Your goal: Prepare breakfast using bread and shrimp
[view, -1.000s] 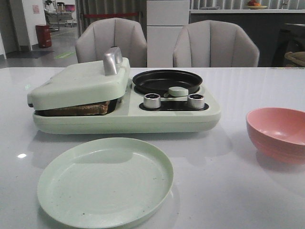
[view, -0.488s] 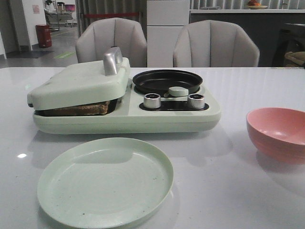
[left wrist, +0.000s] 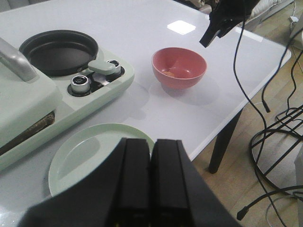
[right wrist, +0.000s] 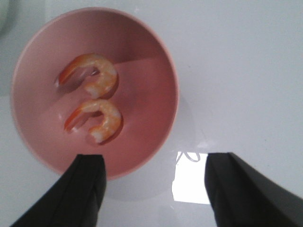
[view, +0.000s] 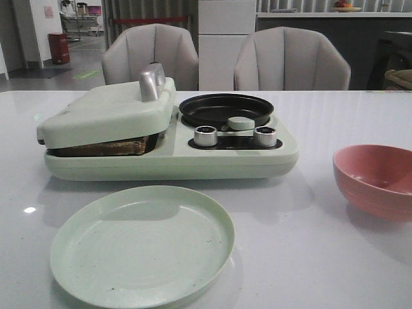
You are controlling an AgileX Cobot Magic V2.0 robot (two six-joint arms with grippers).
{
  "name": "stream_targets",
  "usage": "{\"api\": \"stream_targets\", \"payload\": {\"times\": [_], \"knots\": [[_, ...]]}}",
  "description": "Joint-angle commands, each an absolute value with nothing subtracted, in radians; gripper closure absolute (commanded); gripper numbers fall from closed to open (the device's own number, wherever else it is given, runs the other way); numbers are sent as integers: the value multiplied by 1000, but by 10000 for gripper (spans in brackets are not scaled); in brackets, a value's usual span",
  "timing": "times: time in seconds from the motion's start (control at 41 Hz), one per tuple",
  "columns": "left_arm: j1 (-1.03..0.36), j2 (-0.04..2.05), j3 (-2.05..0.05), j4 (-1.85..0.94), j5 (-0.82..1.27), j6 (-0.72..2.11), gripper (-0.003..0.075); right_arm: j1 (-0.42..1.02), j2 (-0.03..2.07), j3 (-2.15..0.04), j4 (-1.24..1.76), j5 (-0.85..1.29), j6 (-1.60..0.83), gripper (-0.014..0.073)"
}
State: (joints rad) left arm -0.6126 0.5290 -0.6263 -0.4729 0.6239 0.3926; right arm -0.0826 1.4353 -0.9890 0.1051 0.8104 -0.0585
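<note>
Above the pink bowl [right wrist: 156, 61] holding two shrimp [right wrist: 94, 120], right gripper [right wrist: 154, 189] gapes; left gripper [left wrist: 151, 177] pinched closed.

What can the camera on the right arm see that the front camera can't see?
Only the right wrist view looks down into the pink bowl, so it shows two curled shrimp lying inside, one beside the other, plus the wide-open right gripper above the bowl's edge.

Only the front view shows the green breakfast maker with toasted bread under its lid, the black pan, the green plate and two chairs; the shrimp are hidden behind the bowl's wall.

Both show the pink bowl and the white table.
</note>
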Motion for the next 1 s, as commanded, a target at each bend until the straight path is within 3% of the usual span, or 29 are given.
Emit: {"api": "stream_targets", "payload": {"times": [0.0, 0.22, 0.366, 0.463, 0.488, 0.707, 0.976], "knots": [[-619, 532, -652, -502, 553, 393, 621, -102, 1486, -1063, 106, 757, -75, 56], [-619, 532, -652, -502, 553, 393, 621, -106, 1646, -1155, 108, 748, -77, 63], [-619, 532, -652, -502, 553, 393, 621, -106, 1711, -1187, 142, 775, -120, 190], [-619, 532, -652, -502, 553, 393, 621, -106, 1728, -1186, 147, 776, -126, 307], [-619, 532, -652, -502, 553, 393, 621, -103, 1717, -1186, 139, 772, -144, 587], [-619, 532, -652, -502, 553, 393, 621, -36, 1597, -1229, 115, 710, -168, 587], [-619, 532, -652, -502, 553, 393, 621, 160, 1551, -1447, -85, 682, -83, 576]]}}
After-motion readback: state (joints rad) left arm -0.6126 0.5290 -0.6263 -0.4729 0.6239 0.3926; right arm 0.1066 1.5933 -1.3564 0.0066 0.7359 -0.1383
